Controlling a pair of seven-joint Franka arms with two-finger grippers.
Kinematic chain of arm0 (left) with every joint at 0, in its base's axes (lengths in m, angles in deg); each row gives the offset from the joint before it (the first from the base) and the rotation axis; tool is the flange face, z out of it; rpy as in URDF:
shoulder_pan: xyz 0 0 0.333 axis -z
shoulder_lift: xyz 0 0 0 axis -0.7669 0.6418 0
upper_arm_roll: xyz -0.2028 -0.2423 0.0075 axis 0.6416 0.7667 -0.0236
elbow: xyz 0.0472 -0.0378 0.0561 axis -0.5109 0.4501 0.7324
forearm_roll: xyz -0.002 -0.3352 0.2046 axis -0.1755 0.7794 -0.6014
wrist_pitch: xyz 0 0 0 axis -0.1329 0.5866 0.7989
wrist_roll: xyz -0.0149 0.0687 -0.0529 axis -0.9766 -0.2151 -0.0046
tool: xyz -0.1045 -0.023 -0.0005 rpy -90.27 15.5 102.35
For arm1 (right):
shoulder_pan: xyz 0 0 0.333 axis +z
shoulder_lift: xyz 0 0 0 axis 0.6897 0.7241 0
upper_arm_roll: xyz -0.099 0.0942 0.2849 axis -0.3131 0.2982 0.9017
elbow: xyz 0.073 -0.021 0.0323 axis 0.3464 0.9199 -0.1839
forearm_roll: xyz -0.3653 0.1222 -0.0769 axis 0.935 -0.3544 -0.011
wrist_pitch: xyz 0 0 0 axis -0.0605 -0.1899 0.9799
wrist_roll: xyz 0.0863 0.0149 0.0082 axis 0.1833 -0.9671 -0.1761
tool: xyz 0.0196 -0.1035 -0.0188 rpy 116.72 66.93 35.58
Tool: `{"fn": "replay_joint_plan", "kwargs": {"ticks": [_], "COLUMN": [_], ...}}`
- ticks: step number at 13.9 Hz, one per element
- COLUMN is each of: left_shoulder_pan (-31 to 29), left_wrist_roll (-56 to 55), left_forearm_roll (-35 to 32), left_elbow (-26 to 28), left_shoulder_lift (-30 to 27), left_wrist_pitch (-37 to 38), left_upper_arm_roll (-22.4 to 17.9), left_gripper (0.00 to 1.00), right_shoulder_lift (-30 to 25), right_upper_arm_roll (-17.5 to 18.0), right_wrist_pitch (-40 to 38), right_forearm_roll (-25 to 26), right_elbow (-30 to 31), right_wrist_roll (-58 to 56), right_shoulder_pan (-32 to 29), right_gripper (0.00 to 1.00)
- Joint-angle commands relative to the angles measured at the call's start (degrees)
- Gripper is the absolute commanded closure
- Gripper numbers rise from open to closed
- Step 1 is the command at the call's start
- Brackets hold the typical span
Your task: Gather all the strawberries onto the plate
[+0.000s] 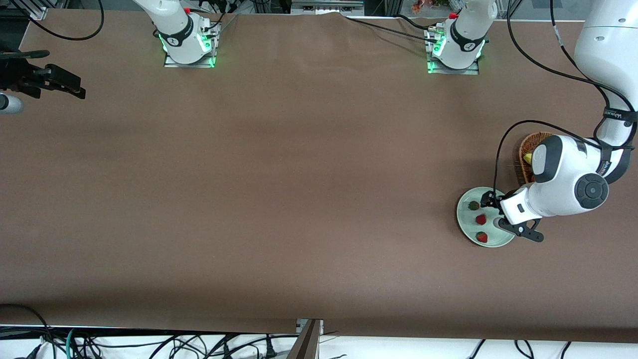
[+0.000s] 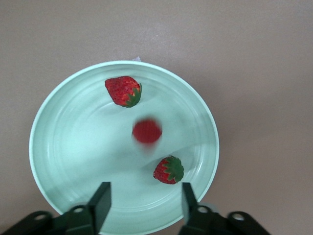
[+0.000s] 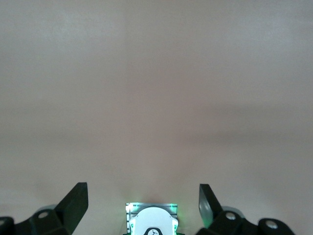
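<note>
Strawberries: three on the plate (image 2: 54, 122), all under or just ahead of the left gripper (image 2: 145, 200). One strawberry (image 2: 169, 170) lies just ahead of the fingertips, leaves showing. Another (image 2: 123, 91) lies nearer the rim, well ahead of the jaws. The middle strawberry (image 2: 146, 131) shows blurred, so it looks to be dropping or rolling, freshly let go.
Plate: at the left arm's end of the table (image 1: 299, 174), directly below the left gripper, beside a wicker basket (image 1: 523, 154) half hidden by the arm.
Why so placed: berries sit loose and apart, none stacked; fits drops from above, one at a time.
Left gripper: over the plate, fingers (image 2: 100, 200) spread with nothing between them.
Left arm pose: reaches out from its base, elbow high, wrist bent so the camera looks straight down into the dish.
Right gripper (image 3: 144, 203): fingers wide apart, empty, over bare table at the right arm's end; this arm waits.
Progress, my reading: no berry seen off the plate, so collecting looks finished once the blurred one settles.
</note>
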Motion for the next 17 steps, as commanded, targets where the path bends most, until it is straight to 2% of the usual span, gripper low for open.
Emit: {"fn": "replay_joint_plan", "kwargs": {"ticks": [1,4,8,12,14,15,16,17], "left_shoulder_pan": [-0.2,0.2,1.4,2.1,2.2,3.9,5.8,9.4], "left_wrist_roll": [0.9,0.3,-0.1,-6.0,-8.3,-8.6,-9.3,-9.6], "left_forearm_roll": [-0.3,-0.2,-0.2,-0.2,-0.5,-0.4,0.4,3.7], "left_elbow": [-1.1,-5.8,-16.4,-23.3,-23.7,-22.8,-22.6,-20.9], "left_shoulder_lift": [-0.7,-3.3,-3.6,-9.2,-14.1,-17.3,-19.6,-22.4], "left_wrist_pitch": [0.3,6.0,18.2,33.8,37.7,37.8,38.4,38.0], "left_upper_arm_roll": [0.9,3.1,5.0,7.8,8.5,7.5,3.1,-3.6], "left_gripper": [0.00,0.00,0.00,0.00,0.00,0.00,0.00,0.00], "right_shoulder_lift": [-0.5,-0.4,-0.5,-0.5,-0.4,-0.4,-0.5,-0.4], "right_upper_arm_roll": [0.5,0.5,0.5,0.6,0.6,0.6,0.6,0.6], "right_wrist_pitch": [0.2,0.3,0.2,0.2,0.2,0.2,0.2,0.2], "right_forearm_roll": [0.3,0.3,0.3,0.3,0.3,0.3,0.3,0.3], "right_elbow": [0.3,0.3,0.3,0.3,0.3,0.3,0.3,0.3], "right_wrist_roll": [-0.3,-0.3,-0.3,-0.3,-0.3,-0.3,-0.3,-0.3], "right_shoulder_pan": [-0.4,-0.4,-0.4,-0.4,-0.4,-0.4,-0.4,-0.4], "right_gripper": [0.00,0.00,0.00,0.00,0.00,0.00,0.00,0.00]}}
